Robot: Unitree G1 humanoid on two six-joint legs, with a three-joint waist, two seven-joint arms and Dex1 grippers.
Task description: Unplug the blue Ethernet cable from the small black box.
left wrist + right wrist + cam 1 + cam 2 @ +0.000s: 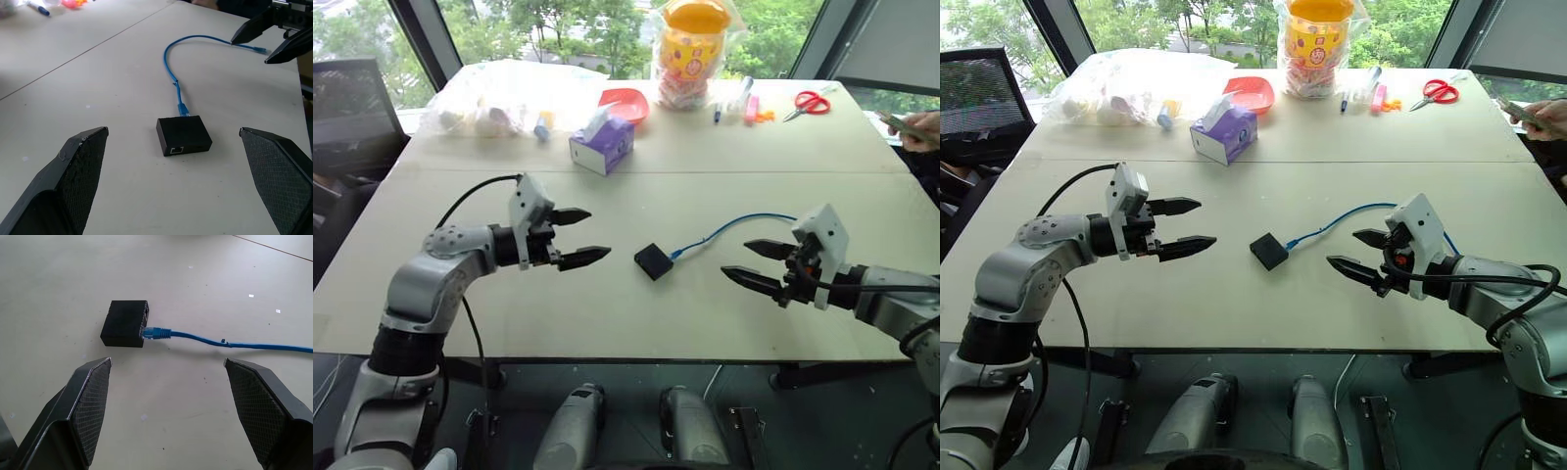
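Matte-black, the small black box [653, 260] lies flat at centre frame on your counter [607, 323], with the blue Ethernet cable [729, 228] plugged into its right side and curving off toward the right. Your left claw [584, 238] hangs spread at centre left, your right claw [751, 262] spread at centre right, both empty.

matt small black box [184, 135], smooth table [607, 196]

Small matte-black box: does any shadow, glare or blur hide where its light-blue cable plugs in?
Left wrist view: small flat matte-black box sharp, soft light, thin light-blue Ethernet cable plugged in behind. Right wrist view: plug joint clear, no glare. Eye views: windows bright, joint tiny.
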